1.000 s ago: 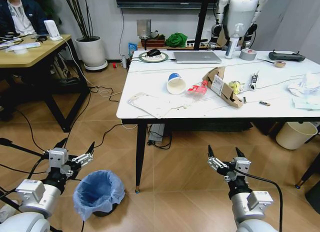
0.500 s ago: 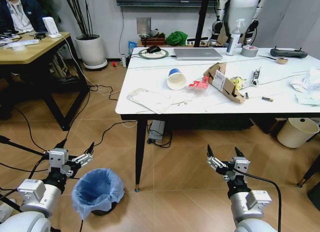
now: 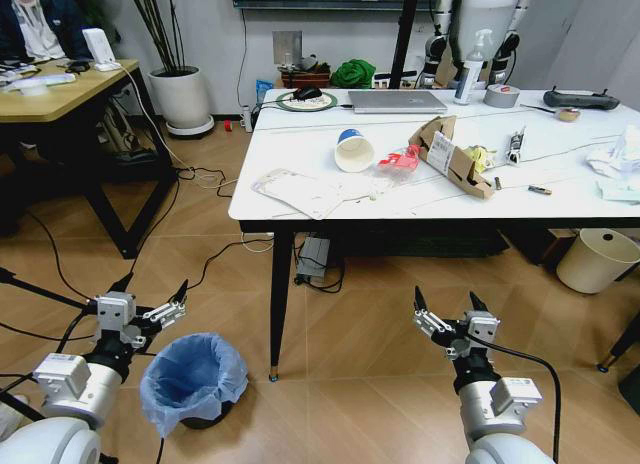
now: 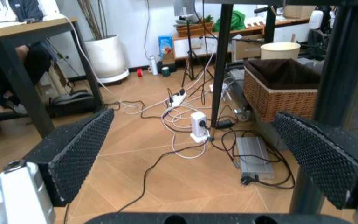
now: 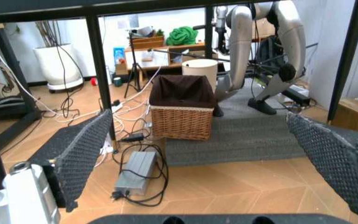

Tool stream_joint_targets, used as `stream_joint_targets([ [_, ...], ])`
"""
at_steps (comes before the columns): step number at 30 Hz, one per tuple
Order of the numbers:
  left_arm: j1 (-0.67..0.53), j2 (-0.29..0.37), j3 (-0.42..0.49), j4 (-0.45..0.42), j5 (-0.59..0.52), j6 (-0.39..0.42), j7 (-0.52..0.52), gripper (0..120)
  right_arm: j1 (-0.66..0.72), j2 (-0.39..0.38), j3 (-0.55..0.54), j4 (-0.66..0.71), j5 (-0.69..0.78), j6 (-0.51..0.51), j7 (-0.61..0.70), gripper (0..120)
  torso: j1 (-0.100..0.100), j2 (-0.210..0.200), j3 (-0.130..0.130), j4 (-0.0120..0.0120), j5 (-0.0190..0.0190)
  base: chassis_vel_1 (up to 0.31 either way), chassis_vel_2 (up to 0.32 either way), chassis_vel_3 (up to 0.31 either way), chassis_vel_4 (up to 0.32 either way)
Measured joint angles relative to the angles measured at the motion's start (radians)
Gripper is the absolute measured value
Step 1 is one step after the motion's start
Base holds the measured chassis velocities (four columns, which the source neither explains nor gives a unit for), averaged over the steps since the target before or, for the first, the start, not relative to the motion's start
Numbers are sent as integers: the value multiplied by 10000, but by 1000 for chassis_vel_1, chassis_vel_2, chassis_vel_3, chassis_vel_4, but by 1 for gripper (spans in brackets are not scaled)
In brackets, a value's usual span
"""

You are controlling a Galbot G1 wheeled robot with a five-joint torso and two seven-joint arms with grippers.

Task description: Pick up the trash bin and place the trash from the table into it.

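We count one trash bin [image 3: 193, 377] on the floor at seven o'clock, just right of our left gripper [image 3: 150, 299], whose jaws stand wide apart on nothing. One black table leg [image 3: 279, 302] rises between bin and right gripper [image 3: 447, 310] at five o'clock, equally wide open and empty. Up on the table [image 3: 560, 199], at twelve to one o'clock, lies the trash: one flat white packet [image 3: 299, 192], one paper cup [image 3: 352, 153], one crushed bottle [image 3: 400, 164], one cardboard piece [image 3: 450, 157].

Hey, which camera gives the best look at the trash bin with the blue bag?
The head view: the trash bin stands on the floor beside the left gripper, its blue liner fully seen from above. Both wrist views look under the table at cables and a wicker basket instead.
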Motion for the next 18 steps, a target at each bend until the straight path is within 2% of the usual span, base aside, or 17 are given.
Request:
stream_joint_targets([
  [18, 313, -85, 1, 291, 171, -465, 182, 100, -8, 168, -206, -41, -227, -16, 47, 100, -247, -764, -520, 0, 1, 0, 0, 0, 0],
])
